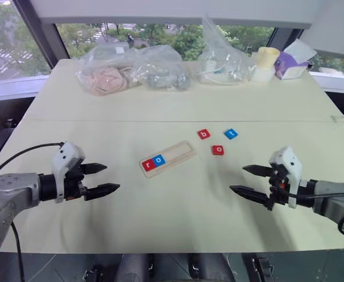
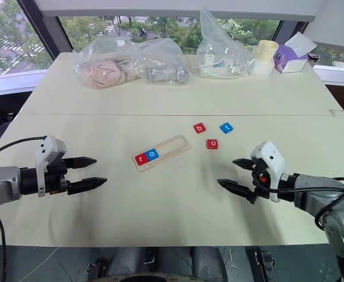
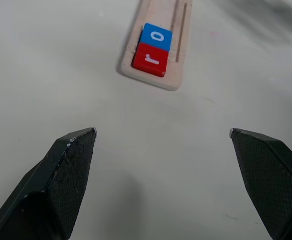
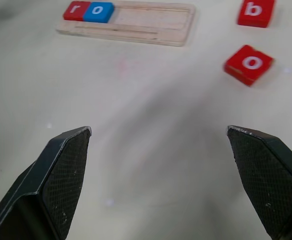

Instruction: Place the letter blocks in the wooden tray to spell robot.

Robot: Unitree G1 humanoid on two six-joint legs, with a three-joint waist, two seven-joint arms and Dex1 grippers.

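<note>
The wooden tray (image 1: 167, 158) holds red r (image 1: 147, 165) and blue o (image 1: 159, 160). Red b (image 1: 203, 134), blue t (image 1: 230, 133) and red o (image 1: 218, 150) lie loose on the counter (image 1: 177, 106). Left claw (image 1: 103, 178) and right claw (image 1: 247, 180) gape, empty. Risk: grabbing red o first would misspell.

two blocks (image 1: 153, 161) in tray (image 1: 180, 154), three right (image 1: 218, 150)

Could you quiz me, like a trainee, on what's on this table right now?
1. True or false: the wooden tray already holds two letter blocks.
2. Which loose block lies farthest from the tray: red b, red o or blue t?
3. Is the left hand or right hand holding anything?

Key: 1 true, red r and blue o. 2 blue t. 3 neither; both are open.
</note>
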